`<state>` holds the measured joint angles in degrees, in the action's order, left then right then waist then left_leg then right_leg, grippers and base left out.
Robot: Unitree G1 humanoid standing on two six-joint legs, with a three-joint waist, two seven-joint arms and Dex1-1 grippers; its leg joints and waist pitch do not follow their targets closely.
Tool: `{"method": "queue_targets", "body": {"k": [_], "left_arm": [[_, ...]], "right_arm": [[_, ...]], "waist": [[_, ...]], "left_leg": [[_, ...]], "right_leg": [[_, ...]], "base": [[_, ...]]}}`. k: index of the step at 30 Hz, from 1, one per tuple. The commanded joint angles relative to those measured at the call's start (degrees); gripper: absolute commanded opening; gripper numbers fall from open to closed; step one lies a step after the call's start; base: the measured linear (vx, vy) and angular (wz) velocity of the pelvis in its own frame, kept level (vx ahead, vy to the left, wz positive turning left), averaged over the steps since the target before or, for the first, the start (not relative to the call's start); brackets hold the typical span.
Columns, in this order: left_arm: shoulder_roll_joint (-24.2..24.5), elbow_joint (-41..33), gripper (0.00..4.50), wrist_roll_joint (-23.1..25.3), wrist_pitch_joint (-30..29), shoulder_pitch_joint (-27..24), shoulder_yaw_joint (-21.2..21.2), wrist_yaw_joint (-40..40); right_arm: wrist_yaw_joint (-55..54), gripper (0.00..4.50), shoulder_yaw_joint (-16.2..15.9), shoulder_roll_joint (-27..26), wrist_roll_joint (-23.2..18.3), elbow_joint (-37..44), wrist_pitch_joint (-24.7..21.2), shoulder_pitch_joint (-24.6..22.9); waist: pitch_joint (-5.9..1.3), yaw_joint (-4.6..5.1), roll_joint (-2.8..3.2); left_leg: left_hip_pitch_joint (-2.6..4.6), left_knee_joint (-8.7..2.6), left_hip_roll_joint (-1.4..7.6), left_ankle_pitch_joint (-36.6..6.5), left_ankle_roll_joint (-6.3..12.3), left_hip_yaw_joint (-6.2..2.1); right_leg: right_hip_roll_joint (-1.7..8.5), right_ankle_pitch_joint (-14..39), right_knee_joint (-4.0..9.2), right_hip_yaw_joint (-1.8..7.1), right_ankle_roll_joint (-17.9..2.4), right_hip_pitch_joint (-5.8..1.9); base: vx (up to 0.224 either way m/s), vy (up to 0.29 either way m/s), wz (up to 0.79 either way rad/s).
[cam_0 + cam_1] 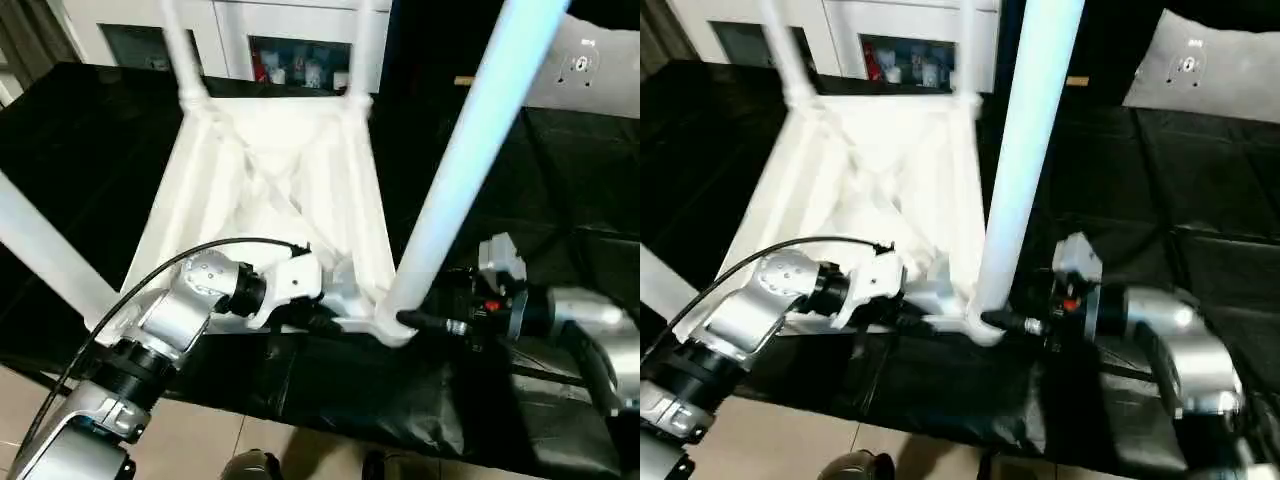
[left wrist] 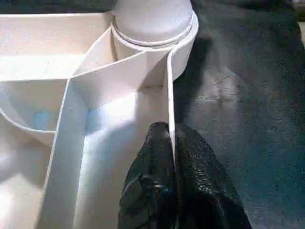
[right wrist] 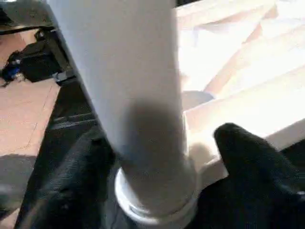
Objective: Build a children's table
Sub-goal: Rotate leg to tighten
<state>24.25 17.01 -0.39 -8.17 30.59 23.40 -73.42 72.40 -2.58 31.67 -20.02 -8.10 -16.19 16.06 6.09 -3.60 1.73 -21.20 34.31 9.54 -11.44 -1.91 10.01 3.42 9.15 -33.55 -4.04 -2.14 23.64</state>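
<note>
Nearest: left gripper (image 2: pixel 169 143) is clamped on the near rim wall of the upturned table top (image 1: pixel 270 170), beside the near-right corner socket (image 2: pixel 183 52). Right gripper (image 3: pixel 157 157) is set around the base of the near-right leg (image 1: pixel 470 150), fingers (image 3: pixel 248 157) spread either side; contact cannot be confirmed, so whether it is gripping cannot be told. The table top lies underside-up on the black-covered bench (image 1: pixel 560 180). Further back, two far legs (image 1: pixel 180 50) are seated upright; a fourth leg (image 1: pixel 40 250) is seen at the near left.

Risk, as judged: if the rim pinch slips, the top gets spun with the leg; if the leg is tilted while turned, cross-threading is likely.

The rim pinch is confirmed by the left wrist view; in the head views it is hidden behind the wrist.
</note>
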Motion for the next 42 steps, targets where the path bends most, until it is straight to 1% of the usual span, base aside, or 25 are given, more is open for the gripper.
{"method": "queue_targets", "body": {"k": [1,5,8,9,14,15,16,23,26,27,28,29,30,31,32,33,34,35,36,37,38,39,40,41,42], "left_arm": [[0.4,-2.6,0.00,-0.6,1.6,0.2,2.1,-3.9],[0.8,-2.6,0.00,-0.6,2.1,0.1,2.4,-4.2],[0.9,-2.6,0.00,-0.7,2.2,0.1,2.4,-4.3],[0.8,-2.6,0.00,-0.7,2.3,0.2,2.4,-4.4],[0.6,-2.1,0.00,-0.8,2.5,0.6,2.3,-4.4],[0.6,-2.1,0.00,-0.8,2.5,0.6,2.3,-4.4],[0.5,-2.1,0.00,-0.9,2.1,0.5,2.0,-3.9],[-0.4,-1.7,0.00,-1.2,0.4,0.6,0.9,-1.9],[-3.2,-0.2,0.00,-0.8,-3.3,1.7,-0.6,3.2],[-5.3,1.3,0.00,-0.3,-4.9,2.8,-1.3,6.7],[-7.4,2.9,0.00,0.1,-6.4,3.9,-2.1,10.2],[-9.4,4.4,0.00,0.5,-7.5,5.0,-2.7,13.1],[-9.4,4.4,0.00,0.5,-7.5,5.0,-2.7,13.1],[-11.8,5.9,0.00,0.5,-9.1,6.3,-3.5,16.3],[-14.1,7.6,0.00,0.8,-10.9,7.6,-4.2,19.6],[-15.9,9.2,0.00,1.1,-11.9,8.8,-4.8,22.5],[-16.0,9.2,0.00,1.1,-11.9,8.9,-4.8,22.6],[-16.3,9.7,0.00,1.2,-11.9,9.1,-5.0,23.2],[-18.2,11.0,0.00,1.4,-12.0,10.3,-5.8,26.1],[-18.2,11.0,0.00,1.4,-12.0,10.3,-5.8,26.1],[-18.8,11.2,0.00,1.4,-12.0,10.6,-6.0,26.9],[-19.5,11.3,0.00,1.6,-12.0,10.8,-6.0,27.4],[-19.6,11.4,0.00,1.8,-11.9,10.8,-6.0,27.4],[-19.7,11.4,0.00,2.1,-11.7,10.8,-5.9,27.2],[-19.4,11.4,0.00,2.7,-11.3,10.5,-5.7,26.8]], "right_arm": [[1.8,3.29,-0.4,0.6,-0.2,-2.0,-0.7,1.6],[4.6,3.00,-1.9,1.2,-0.7,-2.7,-1.7,2.6],[5.4,2.67,-2.5,1.3,-0.7,-3.2,-1.6,2.9],[6.2,2.54,-3.1,1.3,-0.5,-4.3,-1.5,3.5],[7.9,2.21,-3.9,1.1,-0.5,-5.8,-1.5,4.6],[7.9,2.04,-3.9,1.1,-0.5,-5.8,-1.5,4.6],[8.5,2.00,-4.1,0.8,-0.8,-6.1,-2.0,5.0],[6.3,1.96,-3.9,-0.6,-1.9,-3.7,-3.6,3.7],[-2.3,1.96,-3.8,-3.7,-0.8,0.4,-6.8,1.2],[-8.0,1.96,-3.9,-6.2,0.4,2.6,-8.6,0.0],[-14.1,1.96,-3.5,-9.1,1.6,4.0,-11.0,-0.5],[-19.5,1.96,-3.0,-11.8,2.6,4.9,-13.2,-0.7],[-19.5,1.95,-3.0,-11.8,2.6,4.9,-13.2,-0.7],[-26.0,1.94,-2.0,-15.3,4.4,4.3,-14.7,0.1],[-32.2,1.94,-0.9,-18.9,5.8,3.6,-16.0,1.0],[-37.1,1.94,-0.2,-21.8,6.9,3.0,-17.1,1.8],[-37.2,1.94,-0.1,-21.9,6.9,3.0,-17.1,1.9],[-38.1,1.93,-0.1,-22.5,7.1,2.8,-17.3,2.1],[-45.6,1.93,1.0,-26.5,9.3,2.2,-17.3,3.1],[-45.6,1.93,1.0,-26.5,9.3,2.2,-17.3,3.1],[-48.6,1.93,1.4,-28.2,10.1,2.2,-17.6,3.5],[-50.8,1.93,1.2,-29.7,10.5,2.6,-18.0,3.6],[-50.9,2.28,0.9,-30.2,10.3,3.0,-18.0,3.5],[-51.2,2.28,0.6,-30.5,10.1,3.6,-18.2,3.3],[-51.6,2.62,0.4,-30.2,10.4,4.2,-17.4,2.8]], "waist": [[-4.66,0.32,-0.95],[-4.96,0.24,-0.63],[-5.18,0.09,-0.79],[-5.14,0.13,-0.99],[-4.95,0.14,-1.03],[-4.95,0.16,-0.97],[-4.78,0.23,-1.21],[-4.60,0.23,-0.99],[-4.20,0.44,-0.93],[-3.99,0.57,-0.64],[-3.83,0.92,-0.80],[-3.76,1.18,-0.87],[-3.80,1.38,-1.00],[-3.74,1.70,-0.11],[-3.47,2.21,0.44],[-3.31,2.94,-0.12],[-3.76,3.39,-0.12],[-3.72,3.68,-0.11],[-3.72,3.64,0.64],[-3.73,4.10,0.56],[-3.85,4.17,0.48],[-3.97,4.38,0.51],[-4.00,4.49,0.64],[-4.15,4.40,0.68],[-4.21,4.38,0.71]], "left_leg": [[0.51,-3.66,3.72,-5.8,6.56,-0.95],[0.50,-3.38,3.73,-4.2,7.06,-0.95],[0.31,-3.20,3.61,-3.1,7.53,-0.91],[0.25,-3.19,3.55,-3.3,7.54,-0.89],[0.34,-3.22,3.53,-4.4,6.95,-0.90],[0.37,-3.21,3.51,-4.5,6.87,-0.90],[0.33,-3.25,3.51,-4.7,6.80,-0.85],[0.37,-3.27,3.47,-4.6,7.05,-0.86],[0.56,-3.57,3.37,-6.1,5.75,-0.90],[0.57,-3.63,3.30,-6.6,5.20,-1.01],[0.51,-3.82,3.15,-7.8,4.10,-1.04],[0.77,-3.91,2.86,-9.4,3.01,-1.15],[0.82,-3.90,2.75,-9.6,2.52,-1.22],[0.53,-3.99,2.71,-10.0,2.32,-1.57],[0.44,-4.12,2.77,-10.4,2.01,-1.47],[0.66,-4.11,2.52,-13.2,1.39,-1.53],[0.97,-3.90,2.21,-13.2,0.98,-1.68],[0.41,-4.21,2.37,-12.4,1.74,-1.88],[0.52,-4.21,2.48,-12.2,2.10,-1.87],[0.70,-4.20,2.60,-12.6,2.23,-1.74],[0.63,-4.19,2.49,-12.6,2.37,-1.79],[0.50,-4.21,2.55,-11.5,2.58,-1.76],[0.42,-4.23,2.68,-11.0,3.03,-1.69],[0.58,-4.15,2.71,-10.6,3.27,-1.65],[0.51,-4.09,2.77,-9.8,3.76,-1.57]], "right_leg": [[5.08,14.8,3.70,3.04,-13.1,-3.66],[4.97,12.9,3.41,3.03,-13.2,-3.64],[4.98,11.0,3.14,3.02,-13.6,-3.76],[5.00,11.7,3.18,2.98,-13.6,-3.79],[4.90,14.7,3.42,2.95,-12.8,-3.62],[4.91,15.1,3.46,2.91,-12.8,-3.59],[4.86,15.7,3.62,2.96,-12.5,-3.52],[4.83,15.7,3.66,2.99,-12.2,-3.45],[4.69,19.2,4.30,2.99,-10.9,-3.18],[4.68,20.4,4.32,3.00,-10.6,-3.05],[4.51,22.7,4.62,2.92,-9.6,-3.07],[4.58,25.9,5.17,2.69,-8.4,-3.01],[4.71,27.1,5.17,2.67,-7.9,-3.10],[4.99,28.2,5.23,2.62,-7.4,-3.37],[4.62,28.1,5.30,2.62,-7.3,-3.08],[4.52,31.0,6.02,2.17,-6.6,-2.83],[4.85,31.5,6.21,2.15,-6.2,-3.08],[4.72,29.7,5.98,2.14,-6.1,-3.54],[4.74,28.7,5.94,2.18,-6.3,-3.35],[4.65,27.3,6.02,2.26,-7.1,-2.92],[4.61,26.6,5.98,2.18,-7.3,-3.18],[4.63,23.7,5.62,2.39,-8.2,-3.32],[4.57,21.5,5.49,2.46,-8.9,-3.32],[4.62,20.4,5.41,2.53,-9.3,-3.39],[4.64,17.8,5.08,2.67,-10.4,-3.48]], "base": [[0.000,0.000,0.00],[0.000,0.000,0.00],[0.000,0.000,0.00],[0.000,0.000,0.00],[0.000,0.000,0.00],[0.000,0.000,0.00],[0.000,0.000,0.00],[0.000,0.000,0.00],[0.000,0.000,0.00],[0.000,0.000,0.00],[0.000,0.000,0.00],[0.000,0.000,0.00],[0.000,0.000,0.00],[0.000,0.000,0.00],[0.000,0.000,0.00],[0.000,0.000,0.00],[0.000,0.000,0.00],[0.000,0.000,0.00],[0.000,0.000,0.00],[0.000,0.000,0.00],[0.000,0.000,0.00],[0.000,0.000,0.00],[0.000,0.000,0.00],[0.000,0.000,0.00],[0.000,0.000,0.00]]}}
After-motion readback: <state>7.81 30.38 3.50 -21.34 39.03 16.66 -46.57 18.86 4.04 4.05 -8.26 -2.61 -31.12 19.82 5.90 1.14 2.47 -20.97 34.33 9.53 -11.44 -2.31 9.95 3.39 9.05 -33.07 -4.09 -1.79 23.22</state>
